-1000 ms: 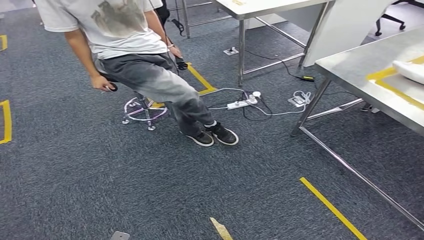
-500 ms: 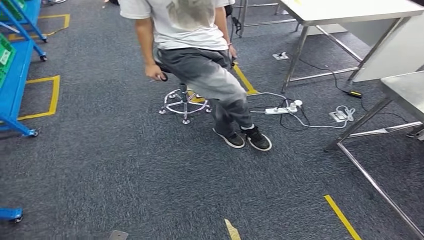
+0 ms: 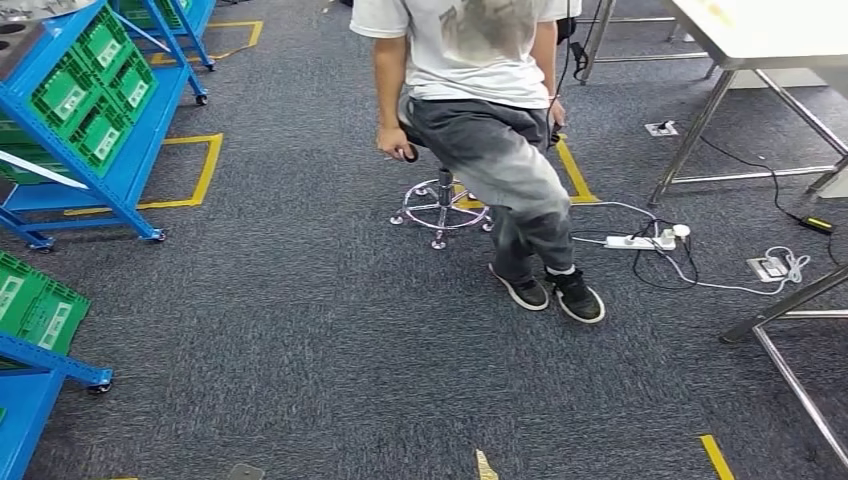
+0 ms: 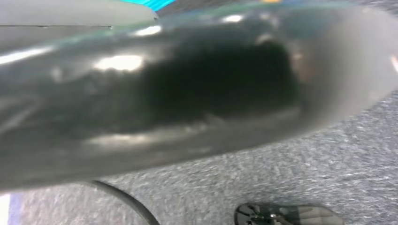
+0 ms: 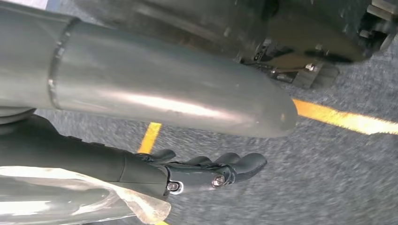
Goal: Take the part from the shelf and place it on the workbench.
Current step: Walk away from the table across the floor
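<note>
A blue wheeled shelf with green bins stands at the far left of the head view. Something grey lies on its top level, too cut off to identify. At the right edge I see just the metal legs of the workbench. In the right wrist view my right hand hangs above the grey carpet, its dark fingers stretched out loosely with nothing in them. Beside it runs a silver tube.
A person sits on a wheeled stool in the middle, feet out on the carpet. A power strip and cables lie on the floor to the right. A white table stands at the back right. Another blue rack sits near left.
The camera has swung left. The blue shelf has come into view on the left, and the workbench top has slid out on the right. The person stays seated.
</note>
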`<state>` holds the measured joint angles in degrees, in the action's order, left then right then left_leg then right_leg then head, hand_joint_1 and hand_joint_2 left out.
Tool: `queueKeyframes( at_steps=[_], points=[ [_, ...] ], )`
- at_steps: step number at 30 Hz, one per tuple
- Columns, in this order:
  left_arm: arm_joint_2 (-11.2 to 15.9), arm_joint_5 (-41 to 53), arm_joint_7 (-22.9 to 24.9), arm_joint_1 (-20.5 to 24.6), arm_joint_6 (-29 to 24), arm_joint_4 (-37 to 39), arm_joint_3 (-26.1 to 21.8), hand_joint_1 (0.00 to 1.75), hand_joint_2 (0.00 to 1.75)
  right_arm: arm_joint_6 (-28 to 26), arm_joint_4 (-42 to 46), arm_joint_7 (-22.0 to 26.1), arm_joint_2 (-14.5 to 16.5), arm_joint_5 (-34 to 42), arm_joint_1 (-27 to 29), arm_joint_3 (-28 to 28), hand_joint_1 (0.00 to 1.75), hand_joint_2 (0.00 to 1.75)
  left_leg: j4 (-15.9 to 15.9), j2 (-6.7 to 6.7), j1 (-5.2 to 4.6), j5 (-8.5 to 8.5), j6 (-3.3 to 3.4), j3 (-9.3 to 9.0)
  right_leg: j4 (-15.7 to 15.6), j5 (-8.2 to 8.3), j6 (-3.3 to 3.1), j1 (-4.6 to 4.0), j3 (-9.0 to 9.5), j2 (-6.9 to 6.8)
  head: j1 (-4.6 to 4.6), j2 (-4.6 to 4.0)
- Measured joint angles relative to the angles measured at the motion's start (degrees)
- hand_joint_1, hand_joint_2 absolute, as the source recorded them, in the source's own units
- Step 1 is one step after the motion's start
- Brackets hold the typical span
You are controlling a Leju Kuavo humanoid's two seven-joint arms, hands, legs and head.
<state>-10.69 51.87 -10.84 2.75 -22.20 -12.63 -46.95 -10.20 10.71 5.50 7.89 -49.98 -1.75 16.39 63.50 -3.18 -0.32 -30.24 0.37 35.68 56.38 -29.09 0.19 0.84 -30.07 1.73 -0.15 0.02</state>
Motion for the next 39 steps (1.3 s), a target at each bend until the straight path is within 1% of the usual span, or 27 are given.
queueKeyframes(
  at_steps=[1, 2, 3, 4, 5, 6, 8, 10, 12, 14, 16, 18, 19, 20, 21, 23, 25, 27, 28, 30, 32, 33, 34, 35, 36, 37, 39],
  points=[
    [0.0, 0.0, 0.0, 0.11, 0.01, 0.0, 0.0, 0.0, 0.0, 0.01, 0.0, 0.02, 0.03, 0.0, 0.09, -0.01, 0.0, 0.0, 3.63, 1.43, 0.09, -1.91, -0.35, 1.67, -0.06, -0.1, -0.13, -0.01, 0.12, -0.99, -0.13, 0.0],
    [0.0, 0.0, 0.0, 0.19, 0.01, 0.0, 0.0, 0.0, 0.0, 0.01, 0.0, 0.02, 0.05, 0.0, 0.18, -0.01, 0.0, 0.0, 7.29, 2.05, 0.33, -3.47, -0.69, 3.36, -0.05, -0.21, -0.16, -0.01, 0.19, -2.02, -0.16, 0.0],
    [0.0, 0.0, 0.0, 0.18, 0.01, 0.0, 0.0, 0.0, 0.0, 0.01, 0.0, 0.02, 0.06, 0.01, 0.24, -0.01, 0.0, 0.0, 9.88, 2.35, 0.62, -4.22, -1.01, 4.53, -0.04, -0.33, -0.14, 0.0, 0.27, -2.98, -0.15, 0.0],
    [0.02, 0.0, 0.0, 0.08, 0.01, 0.0, -0.01, 0.0, 0.0, 0.01, 0.0, 0.01, 0.06, 0.01, 0.23, 0.0, 0.0, 0.0, 10.55, 2.57, 0.93, -3.86, -1.31, 4.79, -0.03, -0.46, -0.06, 0.03, 0.35, -3.85, -0.15, 0.0],
    [0.04, 0.0, 0.0, -0.02, 0.01, 0.0, -0.01, 0.0, 0.0, 0.01, 0.0, 0.01, 0.08, 0.01, 0.18, 0.0, 0.0, 0.0, 8.9, 2.89, 1.2, -2.41, -1.58, 3.9, 0.0, -0.6, 0.1, 0.09, 0.49, -4.59, -0.16, 0.0],
    [0.06, 0.0, 0.0, -0.1, 0.01, 0.0, -0.02, 0.0, 0.0, 0.01, 0.0, 0.01, 0.1, 0.01, 0.13, 0.0, 0.0, 0.0, 5.43, 3.58, 1.39, -0.32, -1.77, 2.1, 0.02, -0.79, 0.32, 0.16, 0.73, -5.3, -0.15, 0.0],
    [0.02, 0.0, 0.0, 0.0, 0.05, 0.01, -0.02, 0.0, 0.0, 0.02, 0.0, 0.02, 0.13, 0.02, 0.09, 0.0, 0.0, 0.0, -1.77, 5.98, 1.24, 2.36, -1.78, -1.56, 0.16, -1.32, 1.04, 0.08, 1.14, -6.57, -0.22, 0.0],
    [-0.04, 0.01, -0.01, 0.14, 0.13, 0.01, -0.02, 0.0, 0.0, 0.06, 0.0, 0.06, 0.13, 0.05, 0.0, 0.0, 0.0, 0.0, -4.52, 7.21, 0.82, 2.46, -1.06, -2.76, 0.22, -1.76, 1.81, -0.18, 1.42, -7.75, -0.21, 0.0],
    [0.0, 0.02, 0.01, -0.01, 0.16, 0.01, -0.03, 0.0, 0.0, 0.17, 0.01, 0.13, 0.14, 0.08, -0.22, 0.0, 0.0, 0.0, -4.68, 6.19, 0.7, 2.37, -0.07, -2.65, 0.19, -2.12, 2.48, -0.08, 1.75, -8.47, -0.16, 0.0],
    [0.05, 0.05, 0.2, -0.15, 0.16, 0.01, -0.05, 0.0, 0.0, 0.29, 0.02, 0.21, 0.16, 0.07, -0.36, 0.0, 0.0, 0.0, -4.88, 5.0, 0.78, 2.48, 0.76, -2.74, 2.19, -3.73, 2.95, 0.24, 0.99, -6.3, 0.02, 0.0],
    [0.06, 0.08, 0.46, 0.03, 0.11, 0.0, -0.07, 0.0, 0.0, 0.44, 0.02, 0.27, 0.16, 0.07, -0.26, -0.01, 0.0, 0.0, -4.97, 3.76, 0.8, 2.53, 1.39, -2.75, 8.73, -7.02, 3.0, 0.32, -2.23, -3.12, 0.33, 0.0],
    [0.06, 0.09, 0.46, 0.16, -0.26, 0.0, -0.08, 0.0, 0.0, 0.58, 0.01, 0.27, 0.15, 0.09, -0.02, -0.01, 0.0, 0.0, -4.96, 2.24, 0.64, 2.5, 1.66, -2.76, 16.04, -9.34, 2.85, 0.22, -6.31, -2.06, 0.53, 0.0],
    [0.07, 0.09, 0.29, 0.13, -0.64, 0.0, -0.1, 0.0, 0.0, 0.62, 0.01, 0.29, 0.15, 0.09, 0.09, 0.0, 0.0, 0.0, -4.95, 1.4, 0.56, 2.48, 1.7, -2.81, 17.48, -9.04, 2.73, 0.19, -7.49, -1.87, 0.61, 0.0],
    [0.07, 0.09, 0.03, 0.09, -1.07, 0.0, -0.15, 0.0, 0.0, 0.62, 0.0, 0.31, 0.15, 0.1, 0.15, 0.0, 0.0, 0.0, -4.94, 0.52, 0.5, 2.47, 1.7, -2.9, 16.44, -7.49, 2.53, 0.18, -7.53, -1.67, 0.66, 0.0],
    [0.06, 0.11, -0.25, 0.07, -1.47, 0.0, -0.21, 0.0, 0.0, 0.62, 0.0, 0.35, 0.15, 0.1, 0.15, 0.0, 0.0, 0.0, -4.93, -0.37, 0.47, 2.46, 1.69, -2.99, 13.36, -5.09, 2.23, 0.16, -6.55, -1.14, 0.69, 0.0],
    [-0.01, 0.16, -0.74, 0.12, -2.03, 0.01, -0.28, 0.0, 0.0, 0.62, -0.01, 0.43, 0.14, 0.1, 0.12, 0.02, 0.0, 0.0, -4.84, -2.02, 0.46, 2.39, 1.54, -3.04, 5.68, -1.04, 1.48, 0.2, -3.64, 1.44, 0.69, 0.0],
    [-0.07, 0.17, -1.07, 0.14, -2.28, 0.01, -0.32, 0.0, 0.0, 0.62, -0.02, 0.48, 0.09, 0.09, 0.03, 0.05, 0.0, 0.0, -4.75, -3.3, 0.63, 2.41, 1.04, -2.73, 1.86, -0.25, 1.07, 0.17, -1.79, 3.34, 0.69, 0.0],
    [-0.03, 0.17, -1.3, -0.06, -2.41, 0.01, -0.37, 0.0, 0.0, 0.61, -0.01, 0.49, 0.1, 0.07, -0.11, 0.08, 0.0, 0.0, -4.87, -4.24, 0.92, 2.59, 0.25, -2.43, 1.06, -0.38, 0.86, 0.1, -1.03, 2.69, 0.69, 0.0],
    [0.0, 0.18, -1.35, -0.19, -2.45, 0.01, -0.39, 0.0, 0.0, 0.62, -0.01, 0.5, 0.12, 0.05, -0.14, 0.08, 0.0, 0.0, -4.73, -3.68, 0.91, 2.45, -0.13, -2.32, 0.69, -0.21, 0.67, 0.15, -0.75, 2.04, 0.63, 0.0],
    [0.07, 0.21, -1.38, -0.16, -2.49, 0.0, -0.42, 0.0, 0.0, 0.67, -0.01, 0.54, 0.22, -0.04, -0.03, 0.09, 0.0, 0.0, -1.8, -0.79, 0.74, 0.54, -0.76, -1.06, -0.07, -0.01, 0.19, 0.38, -0.1, 0.29, 0.37, 0.0],
    [0.08, 0.25, -1.36, 0.0, -2.5, 0.0, -0.42, 0.0, 0.0, 0.74, -0.02, 0.54, 0.25, -0.13, 0.18, 0.09, 0.0, 0.0, 5.04, 1.77, 0.82, -2.8, -1.32, 2.15, -0.21, -0.26, -0.12, 0.35, 0.36, -1.68, 0.16, 0.0],
    [0.08, 0.26, -1.33, 0.01, -2.5, 0.0, -0.42, 0.0, 0.0, 0.78, -0.02, 0.5, 0.25, -0.16, 0.25, 0.09, 0.0, 0.0, 8.3, 2.19, 0.99, -3.92, -1.57, 3.74, -0.2, -0.43, -0.16, 0.35, 0.53, -2.66, 0.16, 0.0],
    [0.09, 0.26, -1.3, -0.06, -2.5, 0.0, -0.42, 0.0, 0.0, 0.79, -0.02, 0.45, 0.25, -0.19, 0.25, 0.09, 0.0, 0.0, 10.0, 2.42, 1.19, -4.01, -1.81, 4.6, -0.19, -0.62, -0.13, 0.37, 0.7, -3.54, 0.16, 0.0],
    [0.11, 0.26, -1.27, -0.17, -2.5, 0.0, -0.42, 0.0, 0.0, 0.81, -0.02, 0.41, 0.25, -0.22, 0.22, 0.09, 0.0, 0.0, 9.66, 2.65, 1.38, -3.02, -2.02, 4.47, -0.17, -0.82, -0.02, 0.41, 0.92, -4.33, 0.16, 0.0],
    [0.14, 0.26, -1.26, -0.27, -2.53, 0.0, -0.43, 0.0, 0.0, 0.85, -0.02, 0.35, 0.26, -0.25, 0.17, 0.09, 0.0, 0.0, 7.17, 3.03, 1.54, -1.13, -2.17, 3.27, -0.17, -1.05, 0.16, 0.48, 1.23, -5.06, 0.15, 0.0],
    [0.16, 0.26, -1.3, -0.33, -2.61, 0.0, -0.44, 0.0, 0.0, 0.9, -0.02, 0.31, 0.26, -0.27, 0.13, 0.09, 0.0, 0.0, 3.45, 3.91, 1.63, 1.02, -2.26, 1.46, -0.15, -1.34, 0.45, 0.55, 1.59, -5.74, 0.14, 0.0],
    [0.14, 0.34, -1.5, -0.18, -3.0, 0.0, -0.46, 0.0, 0.0, 0.96, -0.02, 0.23, 0.25, -0.32, 0.07, 0.09, 0.0, 0.0, -2.82, 6.37, 1.27, 3.19, -1.98, -1.59, 0.0, -2.06, 1.31, 0.35, 1.87, -6.97, 0.0, 0.0]
  ],
)
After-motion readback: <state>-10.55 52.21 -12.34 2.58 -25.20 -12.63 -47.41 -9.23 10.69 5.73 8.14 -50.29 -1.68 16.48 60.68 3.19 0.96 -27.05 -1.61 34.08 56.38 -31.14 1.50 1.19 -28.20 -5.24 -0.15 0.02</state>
